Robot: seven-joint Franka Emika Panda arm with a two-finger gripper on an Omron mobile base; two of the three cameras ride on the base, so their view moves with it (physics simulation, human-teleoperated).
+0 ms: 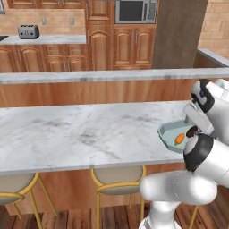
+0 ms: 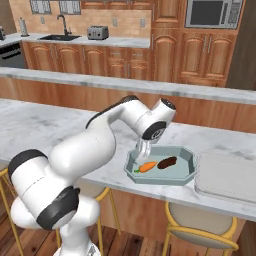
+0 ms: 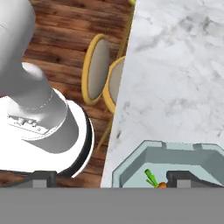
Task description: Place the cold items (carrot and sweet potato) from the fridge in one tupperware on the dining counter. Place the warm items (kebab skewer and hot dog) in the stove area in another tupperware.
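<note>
On the dining counter stands a pale blue tupperware. Inside it lie an orange carrot with a green top and a dark brown sweet potato, side by side. My gripper hangs just above the tupperware's left end, open and empty. In the hand view the gripper has its fingers spread wide over the tupperware's rim, and the carrot shows at the bottom. From the left, the tupperware and carrot sit beside my arm. A second, pale grey tupperware lies to the right. The kebab skewer and hot dog are out of view.
A raised wooden ledge runs behind the counter. Yellow-framed stools stand under the near edge. Far back are the cabinets, a toaster, a microwave and a sink. Bare marble stretches left of the tupperware.
</note>
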